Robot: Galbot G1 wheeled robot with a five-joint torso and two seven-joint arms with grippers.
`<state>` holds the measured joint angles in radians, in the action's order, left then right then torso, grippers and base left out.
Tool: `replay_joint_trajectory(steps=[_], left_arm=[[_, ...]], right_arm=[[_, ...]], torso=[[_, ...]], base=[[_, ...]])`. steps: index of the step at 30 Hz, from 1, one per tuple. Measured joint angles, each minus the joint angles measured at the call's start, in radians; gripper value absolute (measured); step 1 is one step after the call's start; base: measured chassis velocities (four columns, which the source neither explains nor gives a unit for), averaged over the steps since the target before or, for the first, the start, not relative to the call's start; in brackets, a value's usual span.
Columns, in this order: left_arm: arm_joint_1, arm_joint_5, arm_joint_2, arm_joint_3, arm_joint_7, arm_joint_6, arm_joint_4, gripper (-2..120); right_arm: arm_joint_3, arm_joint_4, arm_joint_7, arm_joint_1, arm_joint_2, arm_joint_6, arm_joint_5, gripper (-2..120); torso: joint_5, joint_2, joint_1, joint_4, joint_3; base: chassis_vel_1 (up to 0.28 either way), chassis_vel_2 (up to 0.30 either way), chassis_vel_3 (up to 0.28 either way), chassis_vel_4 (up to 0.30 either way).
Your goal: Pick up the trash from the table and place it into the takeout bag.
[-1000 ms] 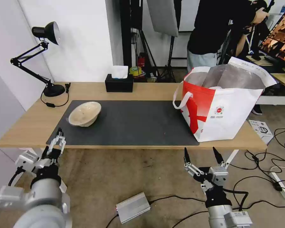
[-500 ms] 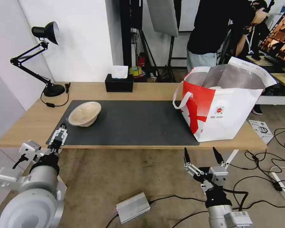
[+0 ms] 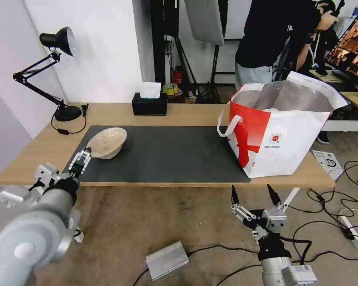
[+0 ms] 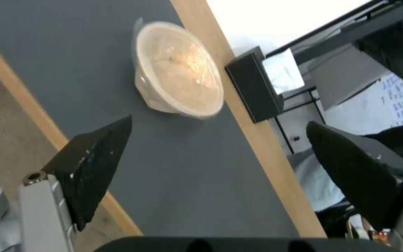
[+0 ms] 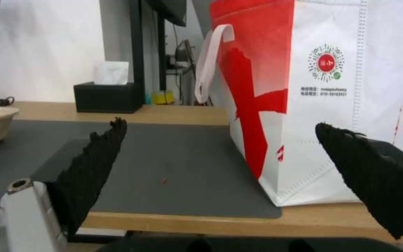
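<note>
A beige bowl [image 3: 106,142] sits on the dark mat [image 3: 167,153] on the long wooden table [image 3: 39,155], near the mat's far left corner, and it looks tilted a little to one side. If the mat were a clock seen from the robot's head, the bowl would be at about 10 o'clock and the big white and red bag [image 3: 280,131] at about 3 o'clock, well apart from the bowl. The bag stands open, with its silver lining showing and a white handle [image 3: 228,123] hanging on its left side. The left gripper [image 3: 80,162] is over the front left corner of the mat, just beside the bowl but not touching it, at about 7 o'clock from the bowl. Its two black fingers [image 4: 96,164] are spread wide apart with nothing between them, and the bowl [image 4: 179,70] lies ahead of them in the left wrist view. The right gripper [image 3: 253,194] waits above table height in front of the table edge, level with the bag, with its fingers apart too and nothing in them. I think the bowl is light, thin and a bit stiff, like pressed paper, so it could slide on the mat or bend if it is squeezed hard. The best place to hold it seems to be the rim on the near side, with one finger inside and one outside. A black tissue box [image 3: 149,104] stands at the back of the table, at about 12 o'clock.
</note>
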<state>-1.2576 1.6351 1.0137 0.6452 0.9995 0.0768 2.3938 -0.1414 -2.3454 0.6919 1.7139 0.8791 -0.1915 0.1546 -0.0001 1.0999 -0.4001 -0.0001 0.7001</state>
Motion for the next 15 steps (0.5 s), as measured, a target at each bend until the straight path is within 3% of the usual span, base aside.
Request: replay_joint_trajectory(steps=[9, 15], left_arm=[[0.061, 0.042, -0.014, -0.043, 0.026, 0.025, -0.051, 100], [0.120, 0.017, -0.014, -0.087, 0.039, 0.035, -0.107, 100]], right_arm=[[0.000, 0.000, 0.000, 0.000, 0.000, 0.000, 0.000, 100], [0.000, 0.000, 0.000, 0.000, 0.000, 0.000, 0.000, 100]], torso=[[0.0000, 0.000, 0.000, 0.0001, 0.000], [0.0000, 0.000, 0.000, 0.0001, 0.000]], base=[[0.000, 0.000, 0.000, 0.000], [0.000, 0.000, 0.000, 0.000]])
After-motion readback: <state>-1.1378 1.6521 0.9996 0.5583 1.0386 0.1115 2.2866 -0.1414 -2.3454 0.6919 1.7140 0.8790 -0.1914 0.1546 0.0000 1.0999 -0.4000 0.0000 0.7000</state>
